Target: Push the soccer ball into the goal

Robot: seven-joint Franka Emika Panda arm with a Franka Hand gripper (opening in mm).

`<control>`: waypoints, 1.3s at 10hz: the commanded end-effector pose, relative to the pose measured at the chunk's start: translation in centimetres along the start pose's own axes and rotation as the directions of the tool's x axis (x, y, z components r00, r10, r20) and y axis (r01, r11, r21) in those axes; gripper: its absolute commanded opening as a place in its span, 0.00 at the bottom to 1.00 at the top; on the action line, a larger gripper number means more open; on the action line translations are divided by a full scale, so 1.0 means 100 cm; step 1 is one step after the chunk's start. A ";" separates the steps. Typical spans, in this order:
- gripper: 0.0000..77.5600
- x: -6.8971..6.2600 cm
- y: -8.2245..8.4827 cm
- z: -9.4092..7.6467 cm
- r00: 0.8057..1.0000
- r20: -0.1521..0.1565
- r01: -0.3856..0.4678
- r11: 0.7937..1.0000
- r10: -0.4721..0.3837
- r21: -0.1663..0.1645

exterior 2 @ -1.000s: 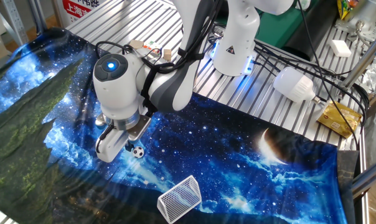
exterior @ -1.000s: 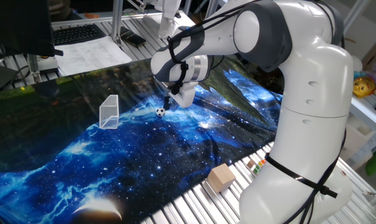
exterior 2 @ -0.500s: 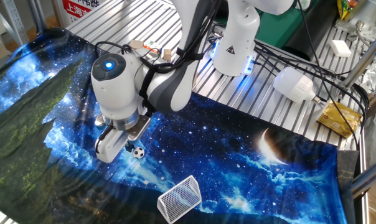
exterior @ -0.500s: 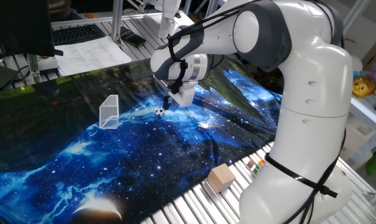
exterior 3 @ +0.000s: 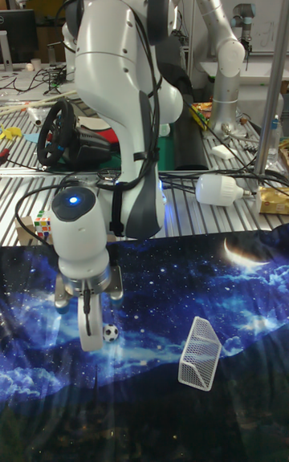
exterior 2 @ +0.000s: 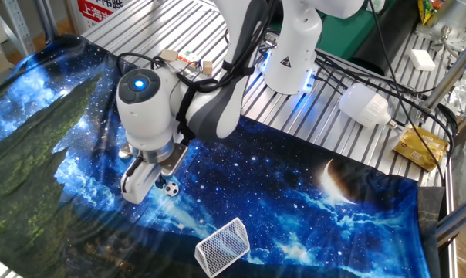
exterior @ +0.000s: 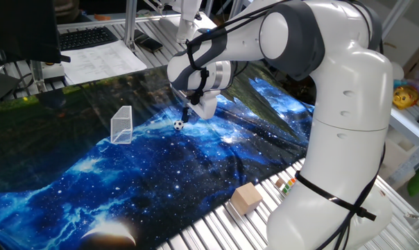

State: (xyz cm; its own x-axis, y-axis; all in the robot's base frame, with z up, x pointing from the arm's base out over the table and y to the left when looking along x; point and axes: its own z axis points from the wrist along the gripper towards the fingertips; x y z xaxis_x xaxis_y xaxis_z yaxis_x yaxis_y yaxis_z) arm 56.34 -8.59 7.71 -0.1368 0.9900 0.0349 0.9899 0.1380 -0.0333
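While the arm bends low over the blue galaxy-print cloth (exterior: 161, 180) in one fixed view, the gripper (exterior: 188, 115) points down just behind the soccer ball (exterior: 178, 125), which sits on the cloth right beside the fingertips. Whether the fingers are parted or closed cannot be told from here, since the wrist hides them. The goal (exterior: 122, 125) stands upright to the left of the ball, apart from it, and nothing shows inside its clear walls. A tan wooden block (exterior: 246, 198) rests on the bare metal slats at the cloth's near edge.

Seen from the other fixed view, the gripper (exterior 2: 144, 184) comes down at a slant with its dark fingers (exterior 2: 137, 184) reaching near the cloth (exterior 2: 310, 216), and the soccer ball (exterior 2: 171, 187) lies just to the right of them, very close or touching. The goal (exterior 2: 224, 245) is nearer the camera, tilted on the cloth with its mesh facing up, and it holds nothing.

From the tall fixed view, the gripper (exterior 3: 90, 332) hangs under the lit wrist, its fingers hidden; its state stays unclear. The soccer ball (exterior 3: 111, 333) rests at the gripper's right, and the empty goal (exterior 3: 200, 354) stands well to the right. A multicoloured puzzle cube (exterior 3: 44, 230) sits on the slats behind.
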 end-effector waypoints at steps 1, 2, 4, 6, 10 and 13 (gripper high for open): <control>0.00 0.000 0.001 -0.001 0.999 0.024 0.026 1.000 -0.026 -0.016; 0.00 0.000 0.001 -0.001 0.998 0.054 0.021 1.000 -0.020 -0.013; 0.00 0.000 0.001 -0.001 0.998 0.063 0.031 0.999 -0.031 -0.011; 0.00 0.000 0.001 -0.001 0.999 0.047 0.023 1.000 -0.022 -0.013; 0.00 0.006 0.000 -0.003 0.999 0.038 -0.032 0.999 0.032 -0.003; 0.00 0.019 -0.002 -0.004 0.994 0.026 -0.102 0.995 0.102 -0.003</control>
State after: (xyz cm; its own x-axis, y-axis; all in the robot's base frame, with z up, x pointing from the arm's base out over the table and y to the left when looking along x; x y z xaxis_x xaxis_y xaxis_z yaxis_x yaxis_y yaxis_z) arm 55.92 -6.88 8.01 -0.0443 0.9990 0.0029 0.9984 0.0443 -0.0349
